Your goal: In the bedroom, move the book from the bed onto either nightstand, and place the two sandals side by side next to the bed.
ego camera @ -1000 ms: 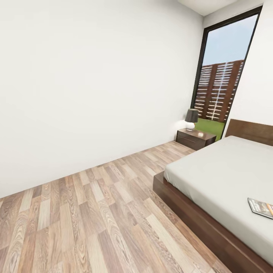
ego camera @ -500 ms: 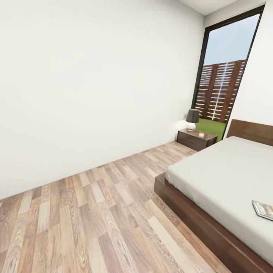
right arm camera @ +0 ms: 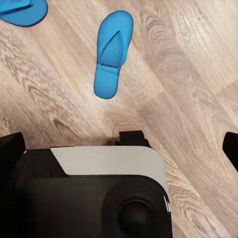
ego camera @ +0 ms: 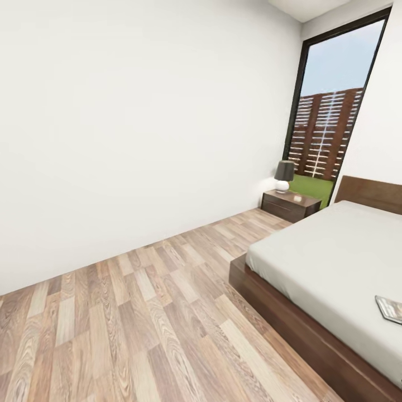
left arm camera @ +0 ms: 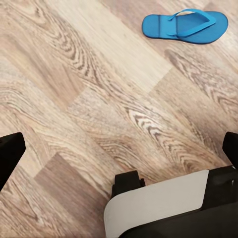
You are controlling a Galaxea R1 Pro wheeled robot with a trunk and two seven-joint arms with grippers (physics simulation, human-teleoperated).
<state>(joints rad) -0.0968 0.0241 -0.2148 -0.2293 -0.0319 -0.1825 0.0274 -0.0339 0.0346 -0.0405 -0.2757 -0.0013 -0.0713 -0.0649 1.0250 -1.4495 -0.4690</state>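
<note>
Bright, even daylight enters by the window (ego camera: 329, 111) at two o'clock; shadows are faint, verticals lean, and edges look perhaps slightly soft.

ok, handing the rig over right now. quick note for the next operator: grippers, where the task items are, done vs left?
Left gripper and right gripper: open, empty, both above the wood-plank floor.
Small dark paperback book lies on the pale grey mattress of the dark-framed bed, at the head view's right edge.
Dark brown nightstand with a lamp stands by the window.
Bright blue flip-flop sandals are on the floor: one at, the other at; they are apart and not parallel.
Done: nothing. Left: book to nightstand, pair the sandals beside the bed.
</note>
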